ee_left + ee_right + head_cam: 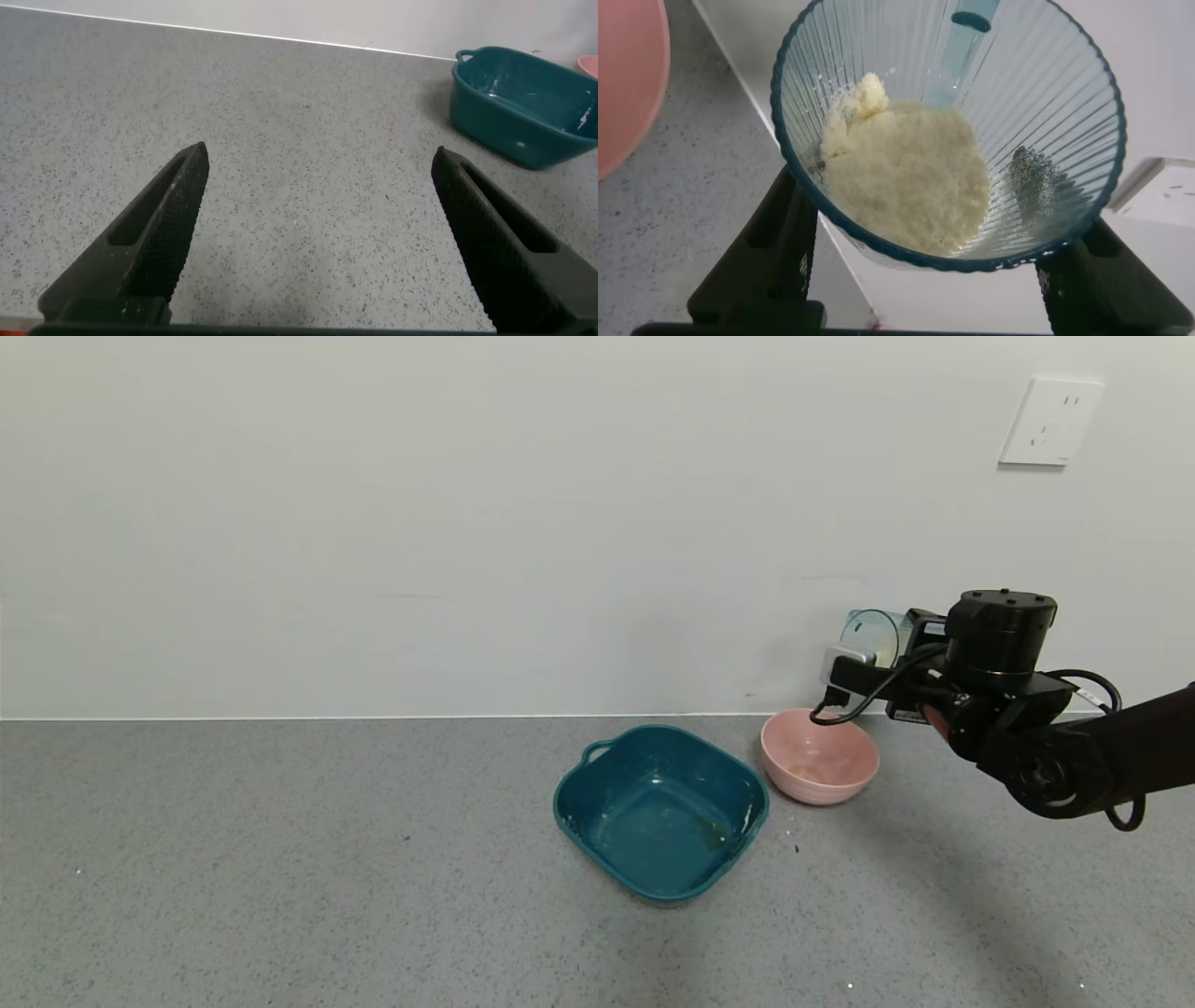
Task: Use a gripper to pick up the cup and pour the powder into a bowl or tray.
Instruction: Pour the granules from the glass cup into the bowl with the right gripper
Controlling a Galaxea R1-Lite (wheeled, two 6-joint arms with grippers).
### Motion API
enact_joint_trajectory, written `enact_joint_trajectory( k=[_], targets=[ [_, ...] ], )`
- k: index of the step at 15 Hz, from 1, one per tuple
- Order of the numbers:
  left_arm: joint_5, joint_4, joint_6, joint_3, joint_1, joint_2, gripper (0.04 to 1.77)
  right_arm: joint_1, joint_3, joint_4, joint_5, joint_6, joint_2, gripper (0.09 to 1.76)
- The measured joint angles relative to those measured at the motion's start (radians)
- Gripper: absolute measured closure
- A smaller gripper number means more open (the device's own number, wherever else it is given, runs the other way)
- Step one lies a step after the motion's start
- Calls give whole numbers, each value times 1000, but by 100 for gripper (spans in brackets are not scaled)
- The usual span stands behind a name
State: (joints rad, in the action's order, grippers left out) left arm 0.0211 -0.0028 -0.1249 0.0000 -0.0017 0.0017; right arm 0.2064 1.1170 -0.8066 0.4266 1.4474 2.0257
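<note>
The right gripper is raised above the worktop near its far edge, toward the right side, just above and behind the pink bowl. Its fingers are clamped on either side of the cup, which is tipped over onto its side so that its open mouth faces left along the wall, toward the worktop's far left. In the right wrist view the cup fills the frame, its ribbed pale blue wall seen from the mouth inward, with the two dark fingers pressed against its outside. The powder lies inside as a pale, slightly lumpy mass resting against the lower wall and base, well back from the rim. A sliver of the pink bowl shows at the edge of that view, beside the cup and lower than it.

The bowl stands on the worktop near the far edge, with a faint dusting visible in its bottom. Just beside it, toward the middle of the worktop, sits a dark teal square tray with handles, close to the bowl but not clearly touching.

The left gripper is held level, well above the height of the bare worktop, well to the left of the tray, its fingers spread wide apart and holding nothing.
</note>
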Motion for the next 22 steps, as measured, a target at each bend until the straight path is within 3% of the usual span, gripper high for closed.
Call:
enact_joint_trajectory(
  k=[5, 15, 22],
  targets=[
    [0, 0, 0, 0, 0, 0, 9, 4, -54, -165, -4, 153, 51, 51],
    [0, 0, 0, 0, 0, 0, 9, 15, -111, -186, -5, 359, 84, 51],
    [0, 0, 0, 0, 0, 0, 9, 14, -149, -285, -5, 510, 105, 51]
  ],
)
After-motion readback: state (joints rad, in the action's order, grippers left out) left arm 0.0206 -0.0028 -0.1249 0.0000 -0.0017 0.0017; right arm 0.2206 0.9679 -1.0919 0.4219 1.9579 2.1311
